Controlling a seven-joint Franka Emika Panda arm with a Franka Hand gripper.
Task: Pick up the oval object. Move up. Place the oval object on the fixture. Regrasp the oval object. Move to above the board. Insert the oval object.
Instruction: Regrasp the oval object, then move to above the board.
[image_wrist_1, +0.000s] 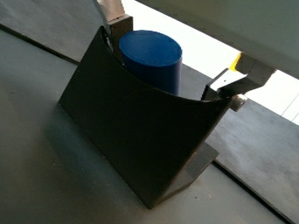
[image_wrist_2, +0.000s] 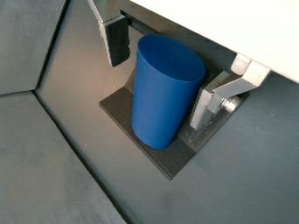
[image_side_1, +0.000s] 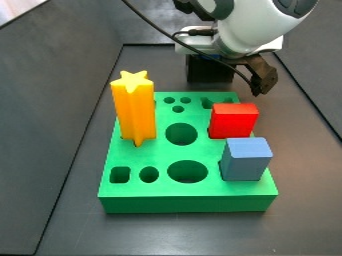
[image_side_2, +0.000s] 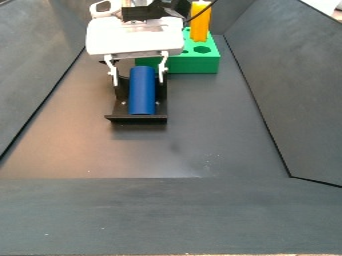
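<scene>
Oval object (image_wrist_2: 163, 92) resting on the fixture (image_wrist_1: 140, 140), standing upright in its notch in a side view (image_side_2: 140, 88); gripper (image_wrist_2: 170, 83) straddling it, jaws spread with a visible gap on each side, nothing grasped. Pick-up and placement judged done; regrasp, move above the board (image_side_1: 187, 170) and insertion left. No brands, labels or legible writing seen.

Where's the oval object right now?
The oval object rests on the fixture, between the open pincer fingers, which flank it without clamping; the board sits beyond.
</scene>
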